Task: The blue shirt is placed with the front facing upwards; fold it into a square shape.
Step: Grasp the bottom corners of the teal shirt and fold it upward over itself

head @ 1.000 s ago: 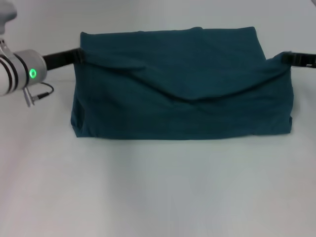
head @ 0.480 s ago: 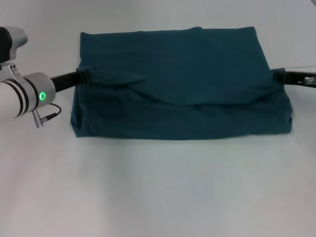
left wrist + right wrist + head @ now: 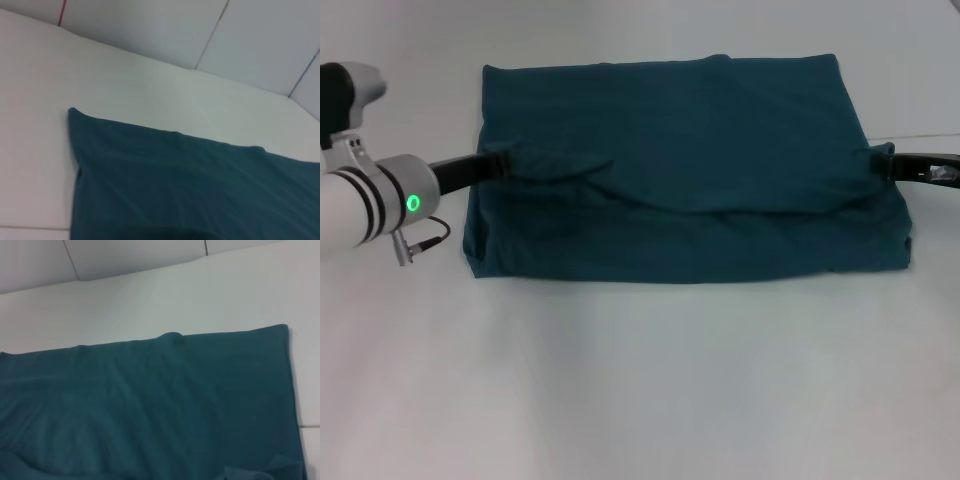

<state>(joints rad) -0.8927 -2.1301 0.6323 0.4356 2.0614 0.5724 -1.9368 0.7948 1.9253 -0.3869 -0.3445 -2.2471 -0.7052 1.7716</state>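
The blue shirt lies on the white table as a wide rectangle, plain teal side up, with no lettering showing. A folded-over layer sags across its middle, its edge still slightly raised at both ends. My left gripper is at the shirt's left edge, shut on a pinched ridge of that layer. Over at the right edge, my right gripper is shut on the other end. The left wrist view shows the blue shirt from low down, and the right wrist view shows the blue shirt too; neither shows fingers.
The white table stretches bare in front of the shirt. My left arm's silver wrist with a green light hangs over the table's left side. Pale wall panels stand behind the table.
Both grippers have moved toward me and down with the held layer. Its edge has dropped from a high drape onto the shirt's middle, and the sag has flattened.
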